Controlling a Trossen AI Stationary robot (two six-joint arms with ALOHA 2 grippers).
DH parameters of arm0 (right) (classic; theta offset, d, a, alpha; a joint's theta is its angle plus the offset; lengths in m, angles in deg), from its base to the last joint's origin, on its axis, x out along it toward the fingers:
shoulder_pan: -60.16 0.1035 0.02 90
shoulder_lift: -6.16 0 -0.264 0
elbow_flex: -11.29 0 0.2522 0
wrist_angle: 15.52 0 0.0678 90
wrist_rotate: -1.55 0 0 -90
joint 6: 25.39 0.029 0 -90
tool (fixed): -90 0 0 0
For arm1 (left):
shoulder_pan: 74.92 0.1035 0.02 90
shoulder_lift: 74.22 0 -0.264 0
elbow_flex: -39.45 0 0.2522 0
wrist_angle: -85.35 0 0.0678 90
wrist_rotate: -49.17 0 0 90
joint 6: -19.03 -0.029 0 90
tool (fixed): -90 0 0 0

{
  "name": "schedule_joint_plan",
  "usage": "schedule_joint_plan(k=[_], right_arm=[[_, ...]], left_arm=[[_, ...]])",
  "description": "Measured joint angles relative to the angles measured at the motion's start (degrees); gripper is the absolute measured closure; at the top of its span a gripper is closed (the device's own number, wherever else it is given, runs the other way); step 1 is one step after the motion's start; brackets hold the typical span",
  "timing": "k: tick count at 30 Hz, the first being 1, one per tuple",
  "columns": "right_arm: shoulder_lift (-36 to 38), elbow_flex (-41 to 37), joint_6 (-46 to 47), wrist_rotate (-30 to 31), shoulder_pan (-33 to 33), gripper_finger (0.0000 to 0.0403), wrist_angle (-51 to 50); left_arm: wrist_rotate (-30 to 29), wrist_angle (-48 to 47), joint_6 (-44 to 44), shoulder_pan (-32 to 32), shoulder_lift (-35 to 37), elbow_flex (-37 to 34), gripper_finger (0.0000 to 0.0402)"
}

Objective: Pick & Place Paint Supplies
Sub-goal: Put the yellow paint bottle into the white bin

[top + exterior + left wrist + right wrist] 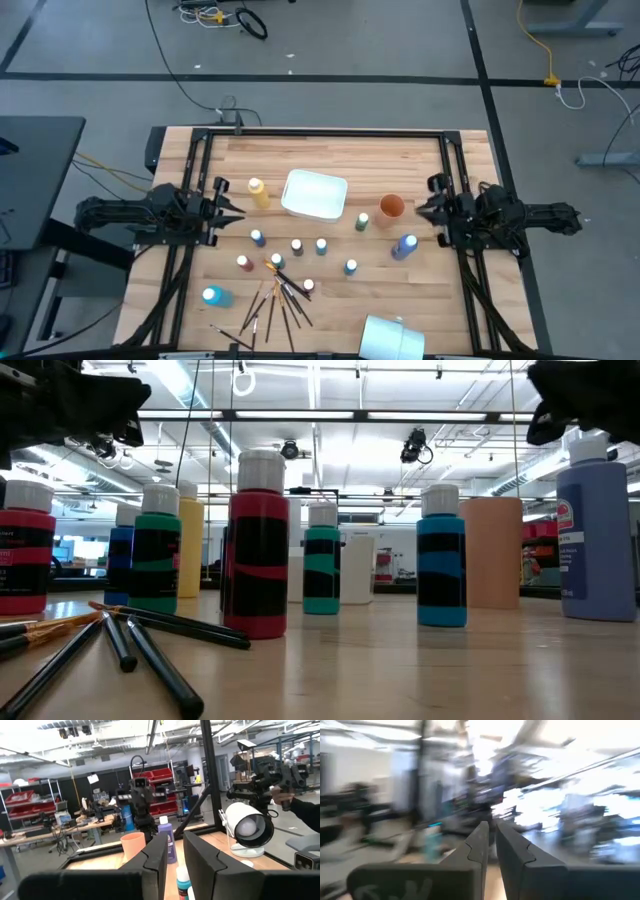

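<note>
The paint bottles stood scattered across the middle of the wooden counter [330,150]. A yellow bottle [258,192] lay toward the left, just beside a white tray [315,194]. A green bottle [361,224] stood to the right of the tray, and a large blue-purple bottle [404,246] lay farther right, near an orange cup [391,206]. Nearer the front edge a row of small bottles ran across: a blue bottle [257,237], two green-banded bottles [297,246], a teal bottle [351,267] and a red bottle [243,262]. A light blue bottle [211,295] stood apart at the near left.

The wooden brushes [280,300] lay fanned out in a loose pile at the near middle of the counter, their dark tips pointing several ways; one orange-bristled brush [271,265] crossed the top of the pile. A white lamp stood on its base at the near right edge.

The left gripper [232,210] hovered over the left side of the counter, level with the yellow bottle and apart from it. Its jaws stood slightly apart with nothing between them. The right gripper [422,208] hovered over the right side, just beside the orange cup. Its jaws were nearly together, a thin gap showing, and held nothing.

From counter height, the red bottle [258,545] stood closest, with brushes [130,645] lying before it.
</note>
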Motion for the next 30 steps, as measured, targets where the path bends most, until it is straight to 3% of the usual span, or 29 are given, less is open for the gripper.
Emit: schedule_joint_plan(k=[4,8,13,17,23,30], right_arm=[[0.00,0.02,-4.08,10.97,0.00,0.0362,4.52],[0.00,0.04,-4.04,14.44,0.00,0.0362,5.60],[-0.84,0.04,-1.26,11.28,0.00,0.0357,4.83],[-3.39,0.04,0.99,7.03,0.00,0.0330,4.93],[-8.31,0.04,3.13,5.63,0.00,0.0264,9.45],[-14.30,0.04,5.58,-5.87,0.02,0.0226,18.90]], left_arm=[[0.00,0.29,2.76,-0.01,0.00,0.00,0.0331],[-0.92,0.36,2.72,0.00,0.00,0.00,0.0331],[-11.02,0.73,-0.60,0.00,0.00,0.01,0.0328],[-17.87,0.43,-2.13,0.00,-0.04,0.23,0.0309],[-23.60,0.56,-2.75,0.00,-2.28,3.26,0.0238],[-29.66,-0.26,1.90,0.70,-10.68,5.70,0.0169]])
